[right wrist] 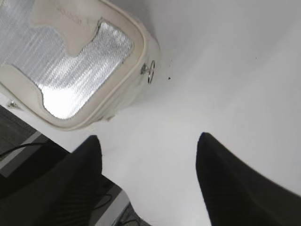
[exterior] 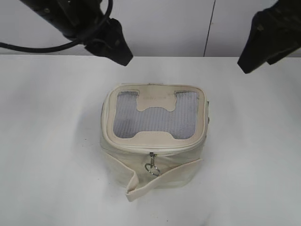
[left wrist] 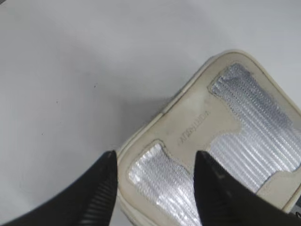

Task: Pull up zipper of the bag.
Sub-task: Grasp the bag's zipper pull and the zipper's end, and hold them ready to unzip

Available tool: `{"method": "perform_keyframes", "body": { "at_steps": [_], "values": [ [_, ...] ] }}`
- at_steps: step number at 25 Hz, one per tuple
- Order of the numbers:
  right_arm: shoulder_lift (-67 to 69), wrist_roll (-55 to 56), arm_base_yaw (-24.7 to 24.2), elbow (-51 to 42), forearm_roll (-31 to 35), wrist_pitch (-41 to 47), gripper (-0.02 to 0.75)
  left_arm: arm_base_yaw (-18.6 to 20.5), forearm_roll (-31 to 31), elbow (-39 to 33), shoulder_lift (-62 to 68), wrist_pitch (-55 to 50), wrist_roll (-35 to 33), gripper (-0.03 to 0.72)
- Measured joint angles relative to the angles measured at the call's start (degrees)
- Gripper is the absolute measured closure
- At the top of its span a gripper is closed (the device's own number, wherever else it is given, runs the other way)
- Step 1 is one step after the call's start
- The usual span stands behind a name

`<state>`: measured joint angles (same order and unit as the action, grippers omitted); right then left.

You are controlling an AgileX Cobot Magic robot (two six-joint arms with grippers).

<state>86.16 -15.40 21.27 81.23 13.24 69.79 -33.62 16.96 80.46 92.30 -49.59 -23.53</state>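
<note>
The bag sits alone near the middle of the white bench, lid up, its cream panel framing the H-shaped grey mesh. The lid looks closed flat, so nothing inside can be seen; I cannot tell whether it holds anything. The zipper runs round the lid edge. One silver pull hangs at the front, facing me, its ring dangling over the bag's wall; a second pull shows on the right side in the right wrist view. The loose strap trails across the front and folds onto the bench just below the hanging ring, close enough that it might get in the way of a grab.

Both arms hang high and behind the bag, well apart from it. The left pincer is part open, looking down on the lid's rear left corner, holding nothing. The right pincer is wide and likewise empty, over bare bench beside the bag's right side. To my eye this is a ready stance: the work is not yet begun, and one arm would likely steady the bag while the other takes a pull.
</note>
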Motion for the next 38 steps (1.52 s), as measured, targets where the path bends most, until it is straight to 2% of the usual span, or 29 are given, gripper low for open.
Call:
{"method": "perform_keyframes", "body": {
  "at_steps": [9, 21, 27, 38],
  "values": [
    [-9.01, 3.61, 0.0, -11.31, -2.93, 0.0, 0.243, 0.0, 7.14, 16.94, 13.7, -8.7, -6.33, 0.285],
    [-13.38, 6.6, 0.0, -19.54, -6.15, 0.0, 0.243, -0.06, 16.33, 35.8, 30.11, -19.44, -11.77, 0.283],
    [-13.5, 6.7, 0.0, -22.18, -6.27, 0.0, 0.243, -0.13, 20.02, 37.9, 34.7, -19.69, -13.07, 0.235],
    [-13.5, 6.76, 0.0, -22.36, -6.48, -0.02, 0.243, -2.39, 20.28, 38.1, 37.2, -19.92, -13.32, 0.225]
  ]
}}
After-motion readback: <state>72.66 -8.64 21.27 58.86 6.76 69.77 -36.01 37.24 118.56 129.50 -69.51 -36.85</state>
